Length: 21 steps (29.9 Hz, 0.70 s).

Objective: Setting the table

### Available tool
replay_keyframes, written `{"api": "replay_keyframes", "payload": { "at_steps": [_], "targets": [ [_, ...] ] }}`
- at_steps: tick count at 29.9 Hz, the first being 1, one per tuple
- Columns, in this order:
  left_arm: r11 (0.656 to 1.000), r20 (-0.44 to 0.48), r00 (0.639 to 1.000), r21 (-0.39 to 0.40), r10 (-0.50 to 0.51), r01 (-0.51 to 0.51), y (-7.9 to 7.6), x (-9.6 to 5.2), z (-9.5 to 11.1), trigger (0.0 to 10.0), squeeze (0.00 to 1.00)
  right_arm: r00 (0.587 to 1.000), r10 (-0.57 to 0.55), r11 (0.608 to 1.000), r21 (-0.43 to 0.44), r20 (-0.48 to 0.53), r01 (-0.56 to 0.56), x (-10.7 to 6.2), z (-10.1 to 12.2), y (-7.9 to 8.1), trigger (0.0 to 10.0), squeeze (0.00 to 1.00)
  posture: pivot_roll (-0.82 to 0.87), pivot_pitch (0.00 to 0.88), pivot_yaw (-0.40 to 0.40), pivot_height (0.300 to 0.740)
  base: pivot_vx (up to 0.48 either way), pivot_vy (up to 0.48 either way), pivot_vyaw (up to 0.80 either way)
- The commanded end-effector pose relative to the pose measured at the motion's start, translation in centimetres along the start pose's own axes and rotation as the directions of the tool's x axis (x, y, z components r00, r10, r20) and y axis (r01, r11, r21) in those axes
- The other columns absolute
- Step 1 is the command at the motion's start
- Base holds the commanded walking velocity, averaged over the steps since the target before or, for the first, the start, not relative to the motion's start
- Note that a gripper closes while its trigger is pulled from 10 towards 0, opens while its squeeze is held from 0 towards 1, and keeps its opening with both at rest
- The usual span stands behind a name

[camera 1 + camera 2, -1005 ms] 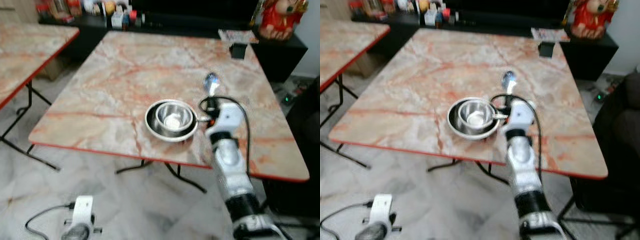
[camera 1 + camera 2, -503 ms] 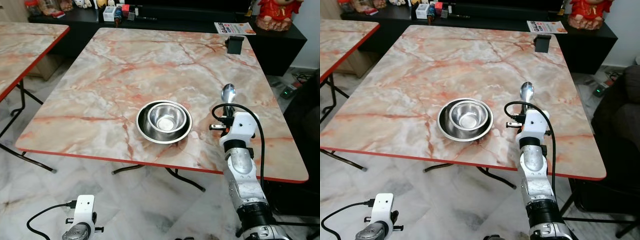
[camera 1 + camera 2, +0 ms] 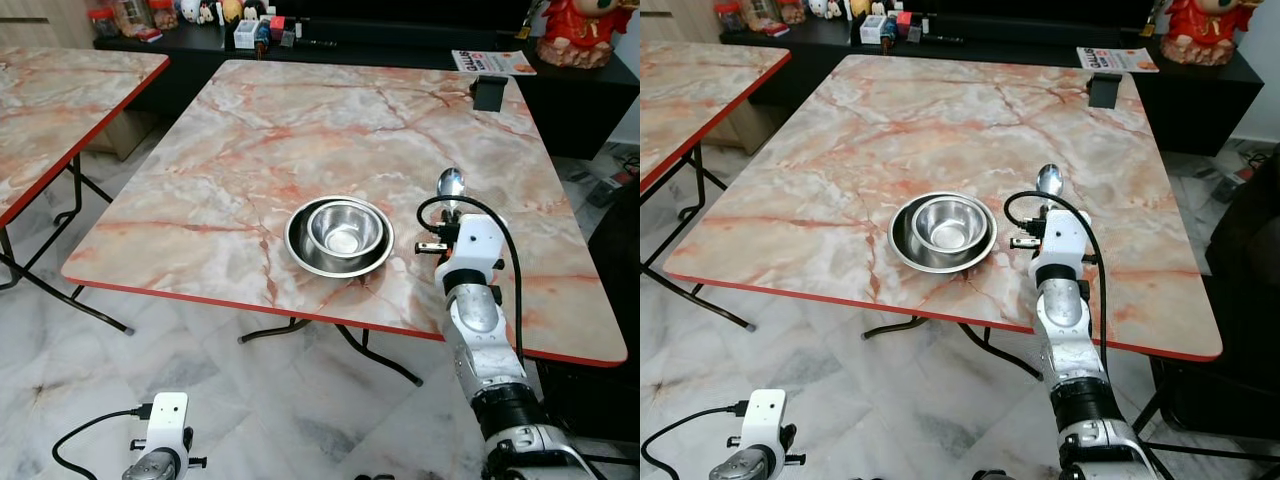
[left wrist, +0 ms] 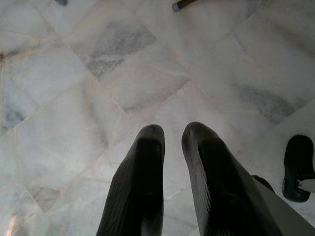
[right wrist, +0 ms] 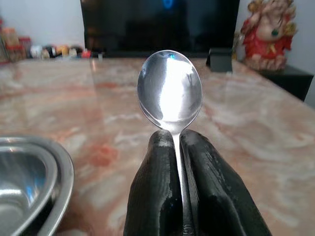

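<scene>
Marble-patterned pink table with a red edge [image 3: 300, 130] carries two nested round steel bowls [image 3: 340, 236], the smaller inside the larger, near the front edge. Right gripper [image 5: 176, 147] is over the table just right of the bowls, its black fingers [image 5: 152, 187] pinching the handle of a shiny steel spoon [image 3: 450, 184], bowl end pointing away from the robot. Left gripper [image 4: 172, 135] hangs over the grey marble floor [image 4: 98, 73], fingers nearly pressed together, holding nothing.

A home living room: marble-tiled floor [image 3: 200, 400], folding marble-top counter [image 3: 300, 130], dark TV cabinet [image 3: 400, 35] with a red figurine [image 3: 580, 20]
</scene>
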<state>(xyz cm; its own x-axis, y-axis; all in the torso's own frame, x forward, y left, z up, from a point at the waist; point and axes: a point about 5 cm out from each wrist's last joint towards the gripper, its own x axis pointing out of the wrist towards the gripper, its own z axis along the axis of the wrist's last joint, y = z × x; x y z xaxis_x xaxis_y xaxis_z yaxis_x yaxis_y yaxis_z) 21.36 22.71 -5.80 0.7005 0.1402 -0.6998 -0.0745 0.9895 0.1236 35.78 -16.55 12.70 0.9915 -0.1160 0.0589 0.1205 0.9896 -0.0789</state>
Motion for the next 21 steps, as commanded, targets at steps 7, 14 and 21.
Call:
{"api": "replay_keyframes", "payload": {
  "at_steps": [7,14,21],
  "targets": [
    [1.000,-0.030,0.999,-0.011,0.009,-0.010,0.4,-0.2,-0.8,10.0,0.00,0.984,-0.038,0.999,-0.025,-0.176,0.034,0.7,-2.0,0.1,10.0,0.00,0.03,0.148,0.000,0.740,0.000,0.000,0.00],
    [1.000,-0.039,0.999,-0.008,0.006,-0.007,0.3,-0.2,-1.0,10.0,0.00,0.968,-0.061,0.998,-0.036,-0.244,0.054,0.4,-3.0,0.1,10.0,0.00,0.03,0.149,0.001,0.740,0.000,0.000,0.00],
    [1.000,-0.041,0.999,-0.005,0.004,-0.005,0.3,-0.3,-1.1,10.0,0.00,0.964,-0.067,0.998,-0.035,-0.256,0.060,0.4,-3.3,-0.1,10.0,0.00,0.03,0.149,0.002,0.740,0.000,0.000,0.00]
  ]
}}
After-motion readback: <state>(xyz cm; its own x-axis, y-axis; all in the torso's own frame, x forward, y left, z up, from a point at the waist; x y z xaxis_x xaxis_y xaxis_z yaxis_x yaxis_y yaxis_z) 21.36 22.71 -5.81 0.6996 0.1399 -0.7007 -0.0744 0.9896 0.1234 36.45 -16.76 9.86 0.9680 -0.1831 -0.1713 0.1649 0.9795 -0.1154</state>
